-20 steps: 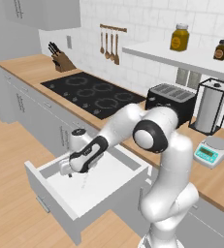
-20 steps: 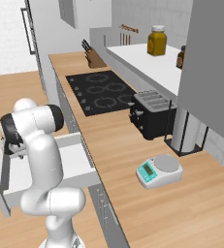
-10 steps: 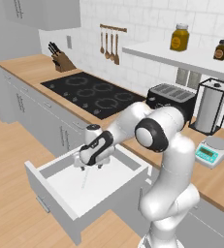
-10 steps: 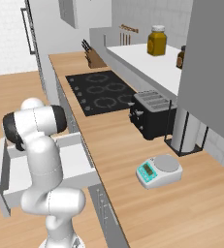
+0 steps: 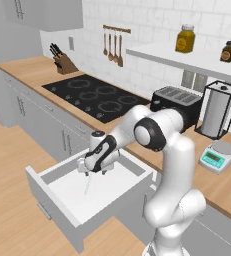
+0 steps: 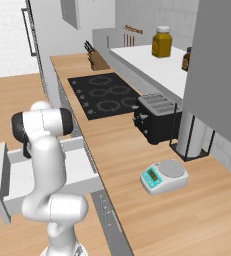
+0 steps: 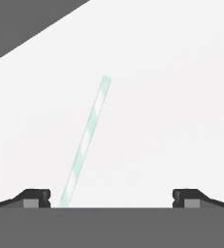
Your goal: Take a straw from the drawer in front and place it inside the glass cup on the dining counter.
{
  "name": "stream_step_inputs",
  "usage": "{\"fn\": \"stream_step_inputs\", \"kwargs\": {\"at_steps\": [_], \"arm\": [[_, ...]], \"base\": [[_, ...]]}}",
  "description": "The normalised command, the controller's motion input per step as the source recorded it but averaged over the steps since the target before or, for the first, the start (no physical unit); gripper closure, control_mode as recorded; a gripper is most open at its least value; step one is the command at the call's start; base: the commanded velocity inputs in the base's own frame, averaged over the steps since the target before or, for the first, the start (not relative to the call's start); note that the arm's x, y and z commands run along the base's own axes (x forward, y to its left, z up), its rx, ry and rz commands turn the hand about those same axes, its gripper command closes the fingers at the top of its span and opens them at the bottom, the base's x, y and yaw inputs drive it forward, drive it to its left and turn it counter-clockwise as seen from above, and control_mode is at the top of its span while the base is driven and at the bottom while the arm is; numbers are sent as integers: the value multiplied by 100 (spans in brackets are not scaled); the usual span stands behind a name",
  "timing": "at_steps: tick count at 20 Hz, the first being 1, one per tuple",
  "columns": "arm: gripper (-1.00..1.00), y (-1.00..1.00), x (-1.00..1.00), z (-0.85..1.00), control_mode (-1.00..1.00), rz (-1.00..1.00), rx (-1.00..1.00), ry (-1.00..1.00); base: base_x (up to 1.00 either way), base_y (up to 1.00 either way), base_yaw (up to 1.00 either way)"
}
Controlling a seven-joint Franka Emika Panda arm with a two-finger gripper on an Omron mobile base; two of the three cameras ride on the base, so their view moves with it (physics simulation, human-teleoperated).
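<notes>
Start at the left, where the drawer point(image 5: 52, 187) stands pulled fully out from under the table point(image 5: 32, 70), so you can reach its white floor from above; the straw point(image 5: 87, 187) lies flat there, near the middle, thin and pale, with faint green-and-white bands in the hand view; your gripper point(image 5: 87, 172) hangs just above it, pointing down into the drawer, and the fingers point(image 7: 36, 197) stand as wide apart as they go, holding nothing; in the hand view the straw point(image 7: 87, 140) runs aslant toward the left finger rather than between the two, so I judge you should centre over it before closing; further right sit the hob point(image 5: 94, 95), the toaster point(image 5: 179, 102) and the scale point(image 5: 217, 156).
</notes>
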Motion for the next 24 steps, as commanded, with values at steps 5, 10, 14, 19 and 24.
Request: {"fn": "stream_step_inputs", "kwargs": {"at_steps": [5, 10, 14, 19, 24], "arm": [[-100, 5, 22, -21, -100, 0, 0, 0], [-100, 25, 1, -24, -100, 0, 0, 0], [-100, 25, 13, -27, -100, -2, 0, 0], [-100, 4, 16, -25, -100, -4, -2, 0], [-100, 0, 17, -24, -100, -7, -2, 0]], "base": [[0, 0, 0], [0, 0, 0], [0, 0, 0], [0, 0, 0], [0, 0, 0]]}}
